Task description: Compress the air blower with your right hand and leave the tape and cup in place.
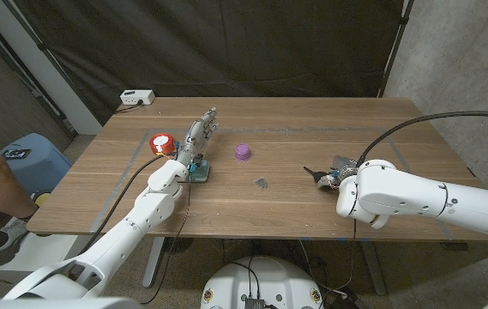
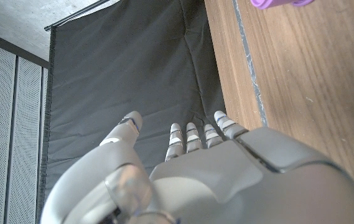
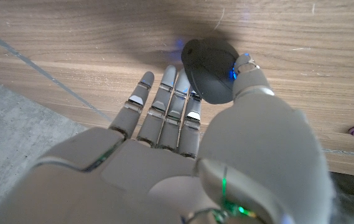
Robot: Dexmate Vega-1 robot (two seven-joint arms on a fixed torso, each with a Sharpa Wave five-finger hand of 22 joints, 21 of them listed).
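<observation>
The black rubber bulb air blower (image 3: 209,70) lies on the wooden table (image 1: 381,137) toward its right side, at the right hand (image 3: 183,155), whose thumb touches the bulb while the other fingers (image 3: 164,106) reach out straight beside it. The small purple cup (image 1: 243,153) stands mid-table; the red tape roll (image 1: 161,143) sits left, beside the left hand (image 1: 199,137), fingers extended and apart

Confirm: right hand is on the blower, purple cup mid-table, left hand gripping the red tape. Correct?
One error. The left hand is not gripping the red tape: in the head view its fingers reach out straight beside the tape and hold nothing. The rest stands: the right hand is at the black air blower, thumb against the bulb, and the purple cup sits mid-table.
</observation>
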